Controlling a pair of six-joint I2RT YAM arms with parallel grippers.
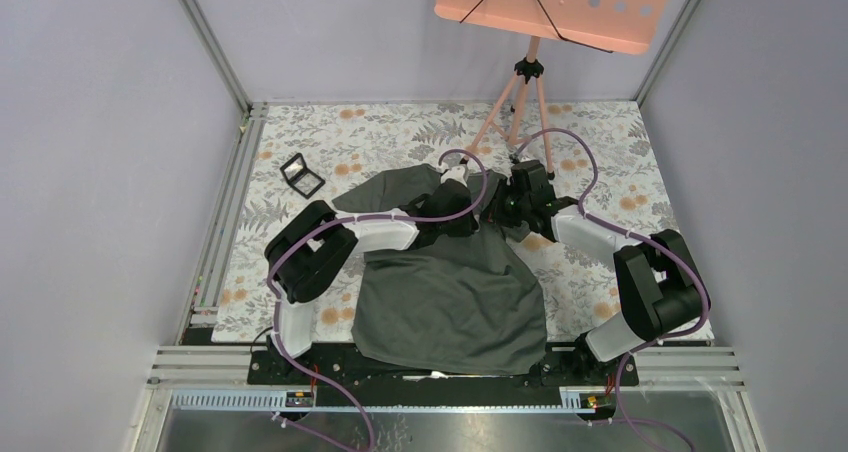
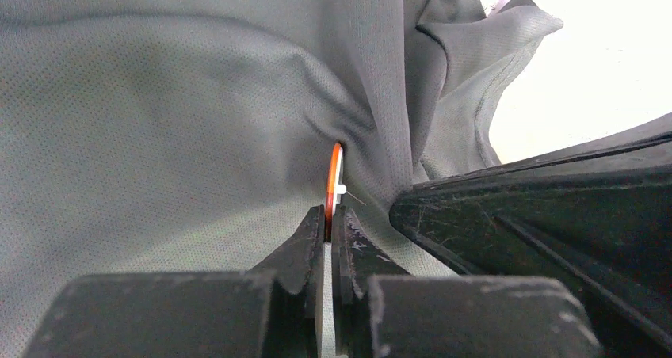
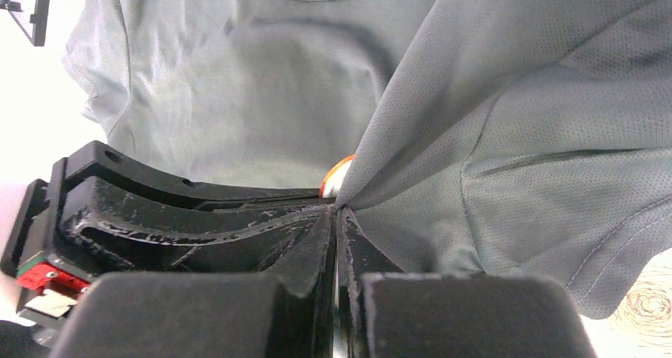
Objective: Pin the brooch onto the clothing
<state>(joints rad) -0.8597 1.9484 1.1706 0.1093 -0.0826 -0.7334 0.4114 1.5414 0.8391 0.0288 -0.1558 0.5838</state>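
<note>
Clamped mid-frame on the brooch rim with the left gripper, on a T-shirt fold with the right gripper; could twist loose or miss the cloth through fabric tension.

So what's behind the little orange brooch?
Bunched grey-green T-shirt cloth, right up against the brooch. The left gripper pinches its lower edge, covering that part. Whether the pin has gone into the cloth is hidden.

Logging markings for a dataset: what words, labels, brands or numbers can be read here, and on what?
No text is readable in any view.
On the T-shirt: plain cloth, no print shows.
On the brooch: seen edge-on, face hidden.
On the black square case: too small to tell.
</note>
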